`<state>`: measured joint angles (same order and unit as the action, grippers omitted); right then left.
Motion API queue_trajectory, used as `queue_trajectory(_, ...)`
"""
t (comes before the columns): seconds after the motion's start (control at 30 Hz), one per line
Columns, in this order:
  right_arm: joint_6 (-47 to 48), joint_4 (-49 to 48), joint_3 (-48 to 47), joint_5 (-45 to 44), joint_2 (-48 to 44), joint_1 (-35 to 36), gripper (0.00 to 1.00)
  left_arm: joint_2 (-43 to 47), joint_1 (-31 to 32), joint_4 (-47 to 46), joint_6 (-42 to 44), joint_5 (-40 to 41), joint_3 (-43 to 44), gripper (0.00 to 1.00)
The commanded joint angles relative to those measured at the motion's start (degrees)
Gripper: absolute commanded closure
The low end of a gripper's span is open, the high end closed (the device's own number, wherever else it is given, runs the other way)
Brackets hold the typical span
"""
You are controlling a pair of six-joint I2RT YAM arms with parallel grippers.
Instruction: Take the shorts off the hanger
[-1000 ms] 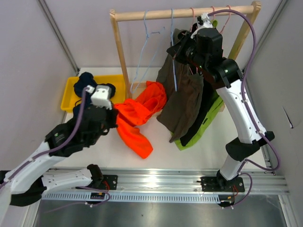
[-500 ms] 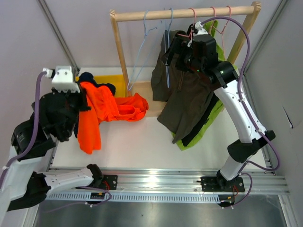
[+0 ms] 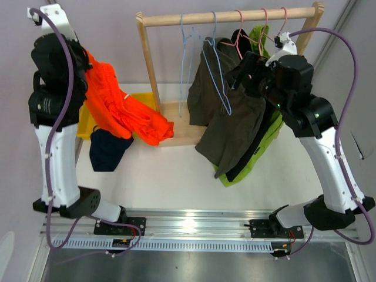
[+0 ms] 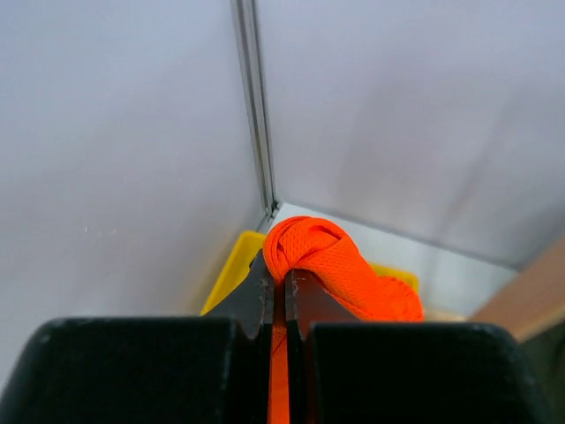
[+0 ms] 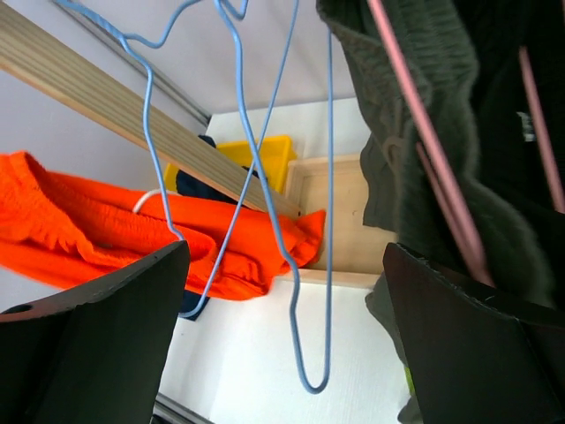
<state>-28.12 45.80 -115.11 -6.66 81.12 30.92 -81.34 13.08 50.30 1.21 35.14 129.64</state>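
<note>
Your bright orange shorts (image 3: 120, 108) hang limp and crumpled at the far left, clear of the rack. Their top is bunched into a knot that your left gripper (image 4: 284, 281) pinches tight, high above the yellow bin (image 3: 143, 98). The olive-grey shorts (image 3: 226, 126) droop from the wooden rail (image 3: 229, 16), just beside your right gripper (image 5: 287, 252), whose fingers are spread wide and grasp nothing.

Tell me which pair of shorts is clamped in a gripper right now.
The bright orange pair, pinched in the shut left gripper. The navy pair lies loose by the yellow bin; the other three hang from the rack.
</note>
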Motion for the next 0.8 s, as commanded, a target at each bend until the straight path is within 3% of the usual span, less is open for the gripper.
queue_trajectory(0.0, 2.2, 0.5, 1.2, -0.7, -3.4, -0.5, 0.01, -6.9, -6.2, -2.9, -2.7, -6.4, 9.4, 1.00)
queue_trajectory(0.27, 5.3, 0.3, 0.9, -2.5, -8.6, -0.8, 0.01, -23.6, -12.8, -7.2, -7.4, -13.2, 9.0, 1.00)
queue_trajectory(0.33, 5.4, 0.3, -0.4, -1.8, -8.6, -0.8, 0.01, -27.1, -12.9, -7.5, -8.4, -14.6, 6.9, 0.95)
queue_trajectory(0.37, 5.6, 0.4, -0.7, -1.5, -8.1, -0.8, 0.01, -28.2, -14.6, -7.2, -9.8, -15.0, 6.1, 0.86)
queue_trajectory(0.4, 5.7, 0.3, -1.0, -1.1, -7.8, -0.9, 0.01, -29.3, -15.1, -6.5, -10.9, -15.8, 5.4, 0.43)
queue_trajectory(0.47, 5.9, 0.3, -1.6, -0.3, -6.8, -0.9, 0.00, -32.4, -16.3, -2.8, -14.4, -18.7, 5.6, 0.02)
queue_trajectory(0.57, 6.9, -0.3, -2.4, -0.4, -5.5, -0.9, 0.01, -31.1, -16.4, 0.3, -16.6, -16.9, 2.3, 0.01)
queue_trajectory(0.77, 10.9, -1.0, -8.7, -2.2, 1.7, -0.9, 0.01, -12.5, -16.3, -11.8, -15.4, -23.3, -24.0, 0.01)
